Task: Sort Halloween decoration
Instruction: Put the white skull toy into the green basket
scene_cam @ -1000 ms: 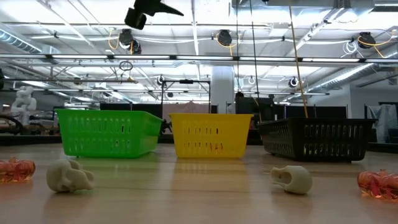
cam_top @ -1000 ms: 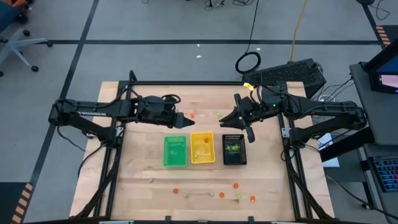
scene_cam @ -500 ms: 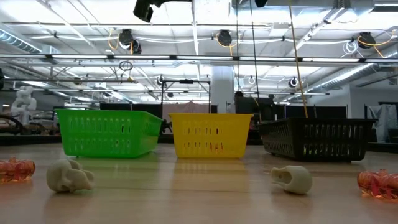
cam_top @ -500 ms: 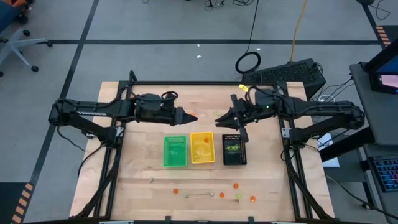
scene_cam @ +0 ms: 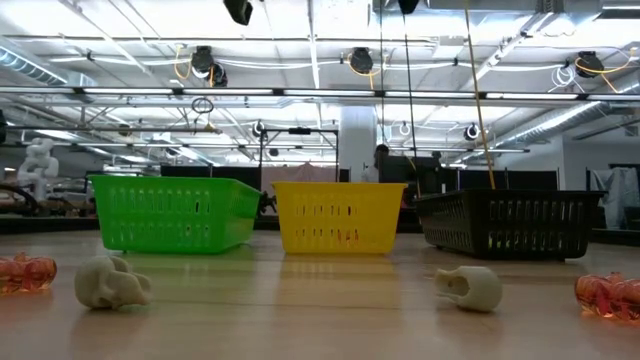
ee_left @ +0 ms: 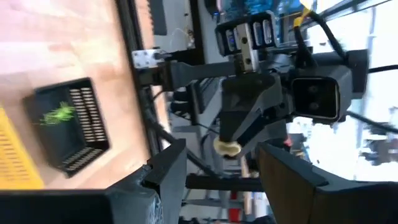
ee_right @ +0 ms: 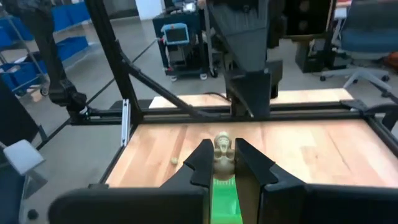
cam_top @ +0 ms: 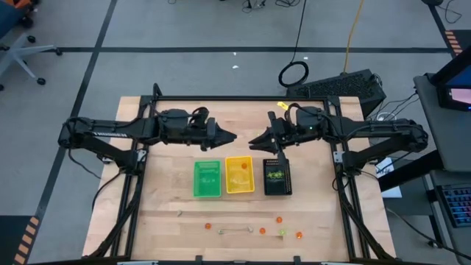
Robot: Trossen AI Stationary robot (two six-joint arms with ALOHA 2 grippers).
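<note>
Pale whitish trinket (ee_right: 222,149) sat pinched between the right gripper's (ee_right: 221,163) closed fingers, held in the air above the table (cam_top: 309,213), beyond the yellow tray (cam_top: 239,175). The left gripper (cam_top: 229,136) faced it, fingers parted, holding nothing.

Since a second ago, both arms have moved slightly toward each other. The left pincer (cam_top: 230,136), jaws parted and empty, is still beyond the yellow tray (cam_top: 239,174). The right pincer (cam_top: 255,141), clamped on a pale whitish trinket (ee_right: 222,149), faces the left one tip to tip.
</note>
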